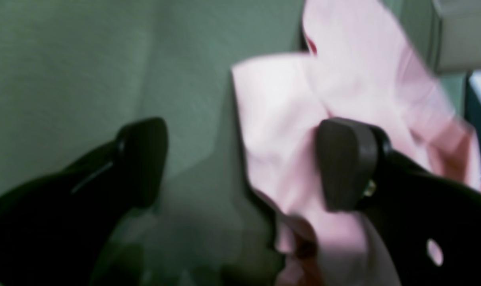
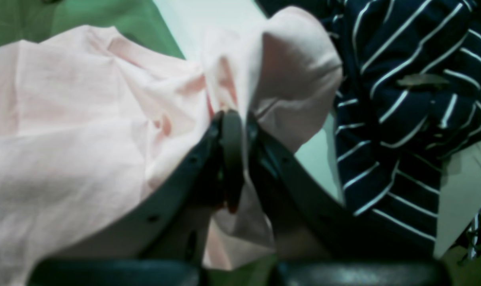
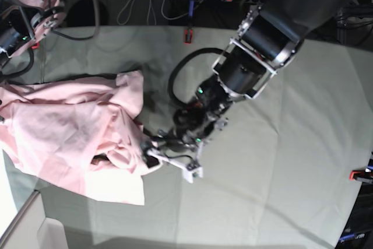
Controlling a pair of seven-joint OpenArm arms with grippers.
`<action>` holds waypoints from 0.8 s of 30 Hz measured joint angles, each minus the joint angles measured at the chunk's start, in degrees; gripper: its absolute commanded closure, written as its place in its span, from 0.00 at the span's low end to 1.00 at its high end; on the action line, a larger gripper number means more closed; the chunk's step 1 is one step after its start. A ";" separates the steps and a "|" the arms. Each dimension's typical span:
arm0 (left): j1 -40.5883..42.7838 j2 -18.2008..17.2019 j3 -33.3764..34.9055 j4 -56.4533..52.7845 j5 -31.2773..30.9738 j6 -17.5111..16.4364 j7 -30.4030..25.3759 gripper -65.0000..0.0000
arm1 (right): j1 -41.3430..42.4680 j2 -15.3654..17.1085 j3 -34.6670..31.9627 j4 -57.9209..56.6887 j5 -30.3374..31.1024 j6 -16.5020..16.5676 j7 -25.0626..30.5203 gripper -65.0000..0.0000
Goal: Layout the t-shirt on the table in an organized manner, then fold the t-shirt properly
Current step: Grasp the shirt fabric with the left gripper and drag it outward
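Left wrist, gripper: I see my left gripper spread wide, two dark pads, between them green cloth and the t-shirt's edge.
Left wrist, shirt: the t-shirt is bunched pink, lying against the far pad; the near pad is well clear of it, over the bare table.
Left wrist, only here: the gap between the pads and the fabric edge just inside it; picture is blurred.

Right wrist, gripper: my right gripper is pinched tight on a fold of the t-shirt, pink cloth bulging above and hanging below the fingers.
Right wrist, only here: a navy striped garment beside the clamped fold, off the green table cloth.

Base, shirt: the t-shirt is a crumpled heap on the left part of the table, some of it lifted toward the top left corner, where my right arm is; that gripper itself I cannot pick out here.
Base, gripper: left gripper sits low at the heap's near right edge, beside the shirt.
Base, only here: a red clamp at the far table edge, another at the right edge.
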 measured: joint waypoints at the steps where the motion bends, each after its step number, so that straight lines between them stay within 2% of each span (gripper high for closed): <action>1: -0.04 0.11 1.36 0.00 -0.28 -0.02 -0.42 0.12 | -0.46 0.09 -0.04 0.00 0.02 0.00 0.17 1.00; 7: -1.09 0.02 2.99 0.00 -3.58 -0.04 -0.68 0.13 | -1.53 0.07 -0.02 0.00 -0.02 0.00 -0.02 1.00; 9: -1.07 -0.20 3.87 0.00 -4.04 -0.04 -0.81 0.21 | -1.33 0.02 -0.04 0.00 -0.02 0.00 -0.02 1.00; 11: -1.05 -0.20 5.25 0.00 -4.33 -0.46 -0.79 0.35 | -1.36 0.00 -0.04 0.00 0.00 0.00 0.00 1.00; 14: -0.85 -0.02 6.32 -0.02 -4.85 -6.05 -0.57 0.70 | -1.46 0.02 -0.04 0.00 -0.02 0.00 -0.04 1.00; 16: -0.98 0.24 6.32 -0.28 -5.09 -7.19 -0.59 0.96 | -1.55 0.00 -0.04 0.00 0.00 0.00 0.02 1.00; 17: -0.98 0.24 6.29 -0.33 -4.83 -7.15 -0.79 1.00 | -1.95 0.02 -0.11 0.00 0.02 0.00 0.24 1.00; 19: -0.92 0.02 6.25 -0.39 -4.87 -7.10 -0.70 0.97 | -2.80 0.02 -0.17 0.00 0.17 0.02 0.48 1.00; 21: -0.76 -0.17 6.21 0.02 -4.85 -6.91 -0.59 1.00 | -3.32 0.02 -0.09 0.00 -0.02 0.00 0.11 1.00; 24: 0.39 -0.68 6.23 6.01 -4.76 -6.08 -0.48 1.00 | -2.99 0.04 -0.09 0.00 0.00 0.00 0.04 1.00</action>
